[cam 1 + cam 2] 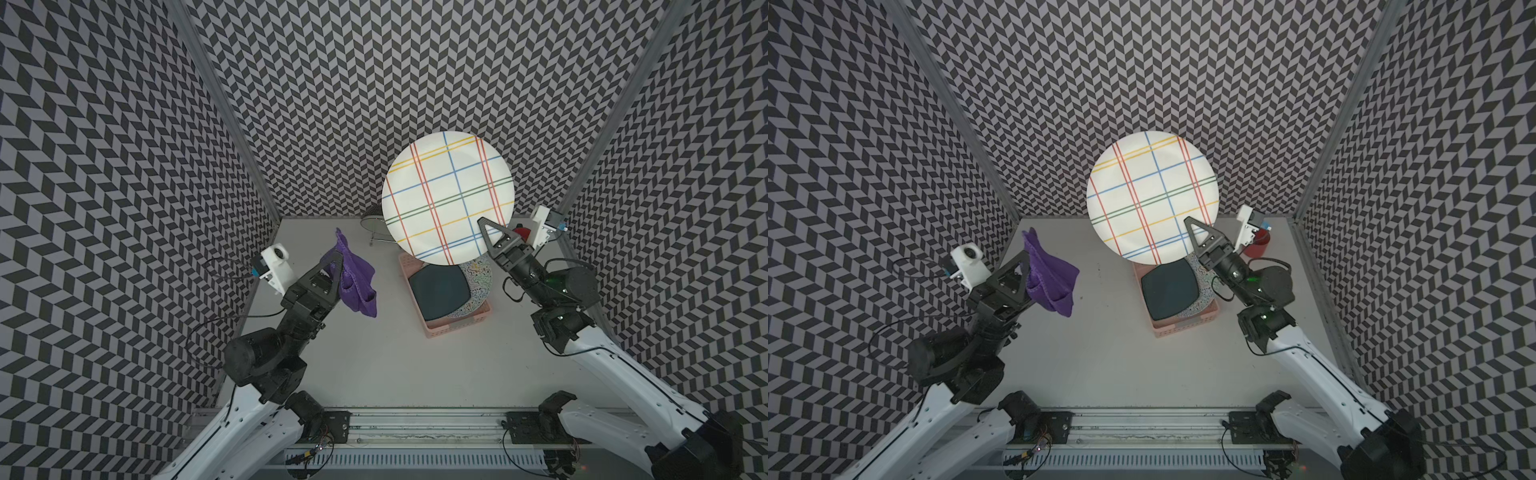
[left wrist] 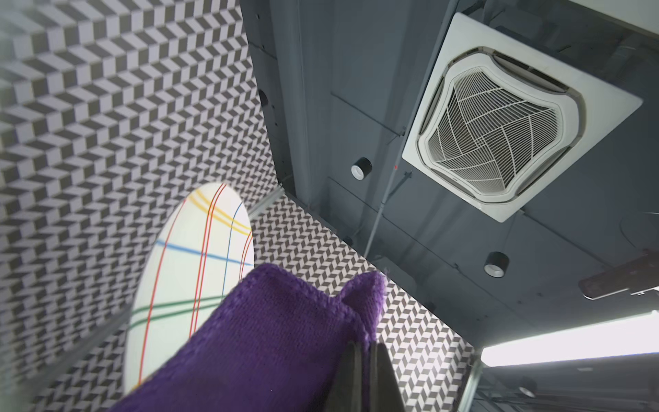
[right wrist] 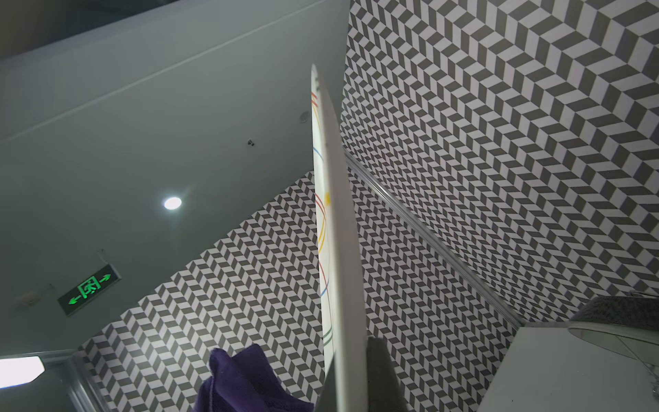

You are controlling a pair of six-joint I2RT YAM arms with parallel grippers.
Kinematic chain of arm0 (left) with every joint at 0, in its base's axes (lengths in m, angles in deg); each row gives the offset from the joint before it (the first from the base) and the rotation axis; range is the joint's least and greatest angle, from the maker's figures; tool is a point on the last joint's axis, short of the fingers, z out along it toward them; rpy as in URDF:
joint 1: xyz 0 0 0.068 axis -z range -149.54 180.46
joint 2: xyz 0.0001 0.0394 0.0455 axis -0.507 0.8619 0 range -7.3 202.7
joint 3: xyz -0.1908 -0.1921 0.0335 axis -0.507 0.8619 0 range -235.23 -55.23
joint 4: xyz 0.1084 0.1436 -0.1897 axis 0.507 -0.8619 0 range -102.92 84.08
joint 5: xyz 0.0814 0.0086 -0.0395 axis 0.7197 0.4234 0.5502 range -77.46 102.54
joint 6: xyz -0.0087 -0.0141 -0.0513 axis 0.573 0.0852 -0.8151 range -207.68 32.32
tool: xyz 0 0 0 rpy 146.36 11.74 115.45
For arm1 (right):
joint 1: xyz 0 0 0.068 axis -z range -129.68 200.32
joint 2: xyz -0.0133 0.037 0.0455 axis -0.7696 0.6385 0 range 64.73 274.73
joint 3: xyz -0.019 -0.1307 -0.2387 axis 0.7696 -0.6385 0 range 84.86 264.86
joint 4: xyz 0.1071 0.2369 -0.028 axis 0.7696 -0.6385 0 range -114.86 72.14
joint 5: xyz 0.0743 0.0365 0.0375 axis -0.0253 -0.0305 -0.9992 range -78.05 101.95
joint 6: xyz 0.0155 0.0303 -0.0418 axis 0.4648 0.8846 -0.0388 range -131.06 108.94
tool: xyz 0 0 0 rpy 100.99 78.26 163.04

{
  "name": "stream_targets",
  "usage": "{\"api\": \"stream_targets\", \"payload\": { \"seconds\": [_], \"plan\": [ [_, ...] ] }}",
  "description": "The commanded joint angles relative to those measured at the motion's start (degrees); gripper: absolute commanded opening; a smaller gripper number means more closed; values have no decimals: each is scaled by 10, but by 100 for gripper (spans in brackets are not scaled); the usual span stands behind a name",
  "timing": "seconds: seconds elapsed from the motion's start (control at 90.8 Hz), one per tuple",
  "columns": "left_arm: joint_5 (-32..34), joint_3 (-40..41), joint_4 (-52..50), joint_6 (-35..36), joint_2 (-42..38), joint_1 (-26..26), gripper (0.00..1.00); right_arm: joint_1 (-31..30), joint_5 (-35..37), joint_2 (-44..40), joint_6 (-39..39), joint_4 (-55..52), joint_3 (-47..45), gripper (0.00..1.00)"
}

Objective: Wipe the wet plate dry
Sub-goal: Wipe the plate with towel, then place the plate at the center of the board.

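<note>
The right hand (image 1: pixel 491 232) grips the raised plate (image 1: pixel 446 195) by its rim; the left hand (image 1: pixel 337 261) grips the purple cloth (image 1: pixel 358 279).

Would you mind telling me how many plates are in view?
3: the striped plate held in the right gripper, a dark plate atop a speckled plate in the pink basket; others may be hidden.
</note>
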Motion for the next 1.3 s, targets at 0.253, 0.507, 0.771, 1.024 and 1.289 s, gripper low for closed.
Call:
{"api": "stream_targets", "payload": {
  "seconds": [0.253,0.507,0.771,1.024,1.289],
  "plan": [
    [197,-230,-499,326,46,2,0,-171,117,146,-115,-162,10,0],
    [166,-246,-563,344,106,2,0,-238,152,315,-63,-122,34,0],
    [175,-220,-581,346,144,1,0,-258,157,452,1,-89,83,0],
    [172,-202,-567,344,148,-1,0,-267,151,560,5,-174,161,22],
    [177,-188,-556,341,148,-5,0,-269,155,582,-4,-257,188,54]
  ]
}}
